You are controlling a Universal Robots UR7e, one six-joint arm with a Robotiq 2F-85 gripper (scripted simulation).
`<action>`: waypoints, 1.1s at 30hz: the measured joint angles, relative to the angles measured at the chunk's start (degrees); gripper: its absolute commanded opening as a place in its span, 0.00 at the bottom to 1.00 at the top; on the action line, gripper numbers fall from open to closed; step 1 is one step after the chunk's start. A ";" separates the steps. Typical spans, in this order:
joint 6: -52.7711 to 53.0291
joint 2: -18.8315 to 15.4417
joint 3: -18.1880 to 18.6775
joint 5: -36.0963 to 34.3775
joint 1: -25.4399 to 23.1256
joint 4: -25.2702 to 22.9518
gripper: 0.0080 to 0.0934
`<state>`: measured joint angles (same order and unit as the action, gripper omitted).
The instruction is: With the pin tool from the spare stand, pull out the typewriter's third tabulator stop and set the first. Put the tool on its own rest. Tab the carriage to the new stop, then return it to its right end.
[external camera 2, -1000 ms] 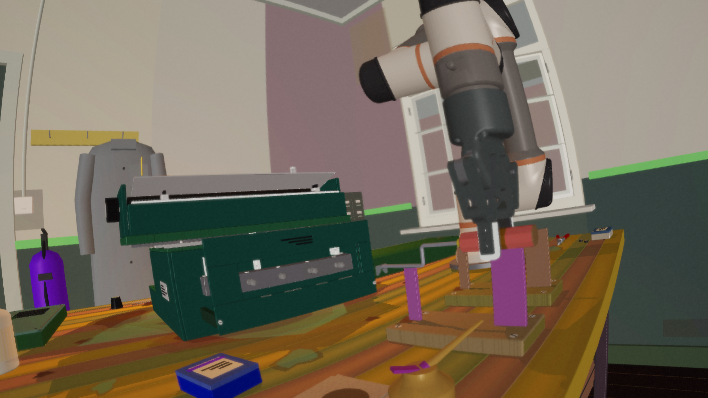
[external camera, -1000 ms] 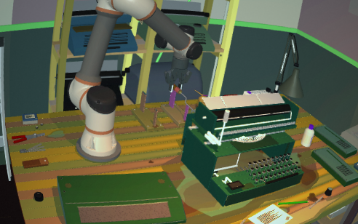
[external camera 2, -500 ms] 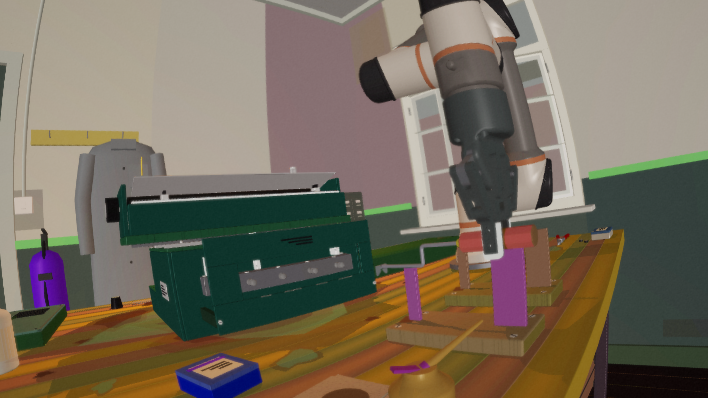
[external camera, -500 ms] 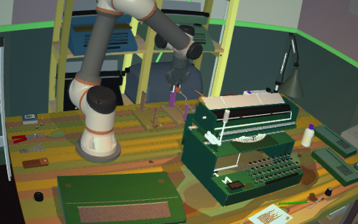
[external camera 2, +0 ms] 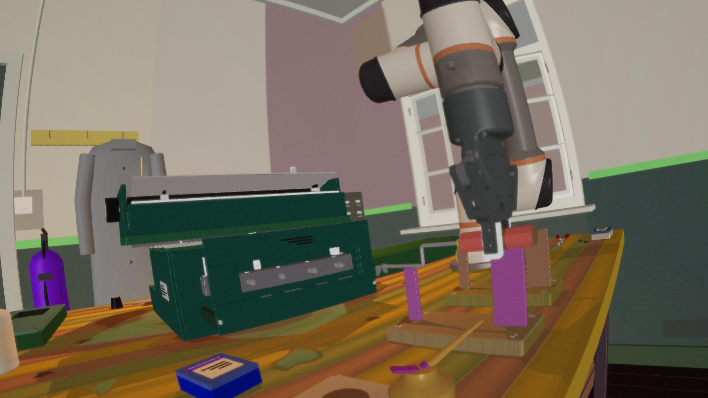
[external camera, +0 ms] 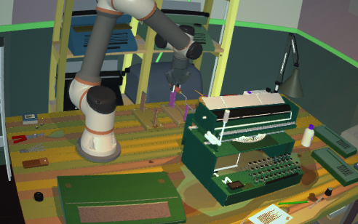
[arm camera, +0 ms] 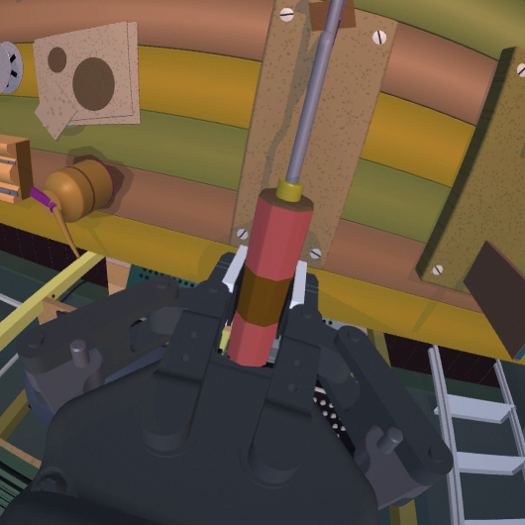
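Observation:
At the back of the bench, behind the green typewriter (external camera: 240, 142), stands the spare stand (external camera 2: 470, 320) with two purple posts on a wooden base. The pin tool (arm camera: 270, 277) lies across those posts, and my gripper (arm camera: 265, 287) is closed around the brown band of its red handle. The tool's grey shaft (arm camera: 312, 94) runs away from me over the base toward the far post. On the typewriter's back, a grey tabulator rack (external camera 2: 295, 272) shows several stops. The carriage (external camera 2: 230, 205) sits on top. A second stand with brown posts (external camera: 149, 116) is just beside the spare one.
The bench's back edge (external camera 2: 590, 300) runs close to the stand. A brass oil can (external camera 2: 425, 380) and a blue box (external camera 2: 218, 374) lie near that edge. Yellow shelving (external camera: 145, 47) rises behind. A green cover (external camera: 120, 198) lies at the front left.

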<state>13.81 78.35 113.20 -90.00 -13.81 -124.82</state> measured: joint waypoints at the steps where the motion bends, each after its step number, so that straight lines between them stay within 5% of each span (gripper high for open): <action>1: 0.00 0.02 -0.02 0.00 0.00 0.07 0.00; 33: 0.00 5.47 -6.71 0.00 0.00 12.13 0.00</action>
<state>13.81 83.82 106.48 -90.00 -13.81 -112.68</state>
